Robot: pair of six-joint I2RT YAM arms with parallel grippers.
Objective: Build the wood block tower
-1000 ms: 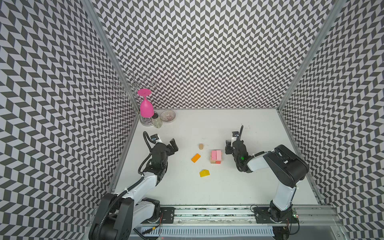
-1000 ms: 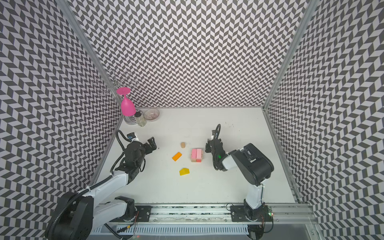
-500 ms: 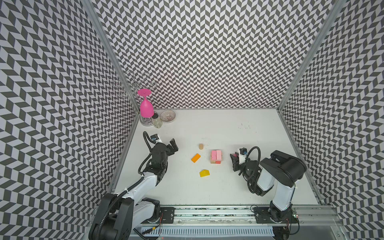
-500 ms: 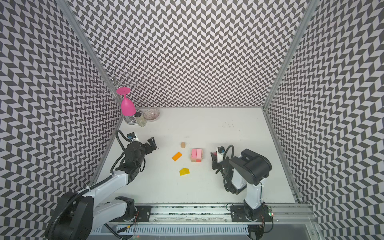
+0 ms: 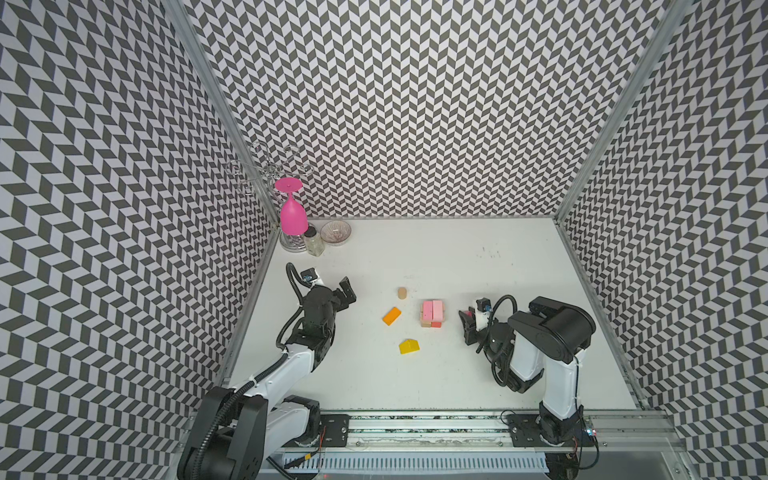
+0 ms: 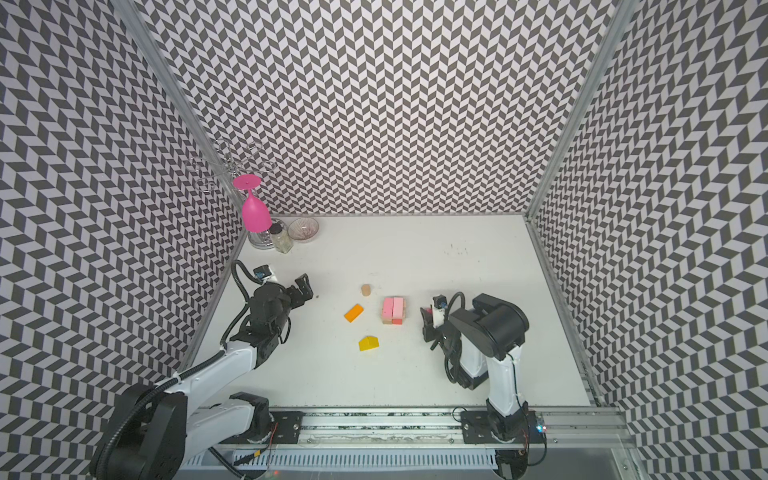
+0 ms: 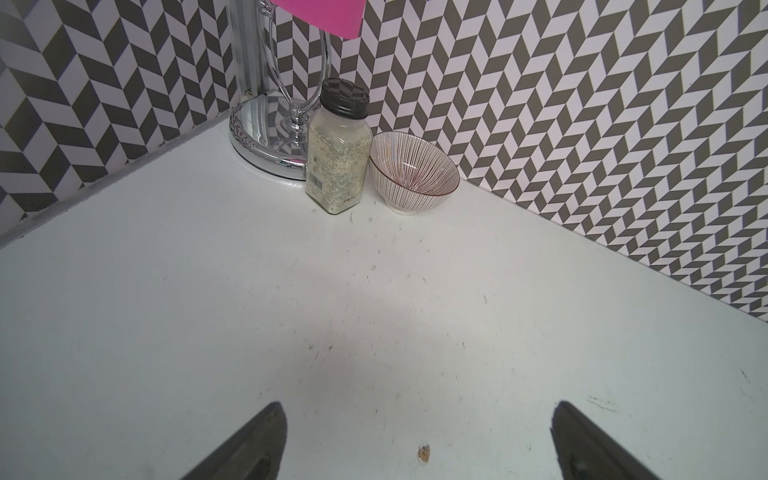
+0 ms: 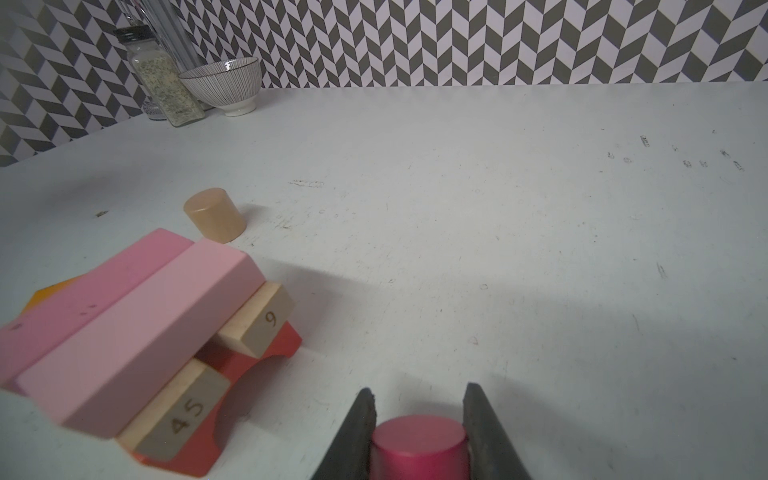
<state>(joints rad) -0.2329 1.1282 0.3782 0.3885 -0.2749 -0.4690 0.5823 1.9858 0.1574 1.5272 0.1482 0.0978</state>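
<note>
Left wrist view gives you the left gripper with its jaws wide apart over bare table, nothing between them. It faces the far-left corner, where a jar and bowl stand. No block shows there.

Going right in both top views, you pass the orange block, the yellow block nearer you and the tan cylinder farther off, all loose and apart from one another. Next is the tower. The right wrist view shows its red arch at the base, tan bars across that and two pink bars side by side on top. Just right of it, the right gripper is clamped on a red cylinder, held upright and low.

The step in hand looks like placing that cylinder. You would need to raise it clear of the pink bars, bring it left over them, set it flat near their middle, then part the jaws without nudging the stack.

Some things you cannot settle:
- The goblet is cut off at the frame edge.
- The red cylinder's lower part is out of frame, so whether it touches the table is unclear.
- In a top view it is only a red speck.
- The tower's left side is cropped in the right wrist view and hides most of the orange block.
</note>
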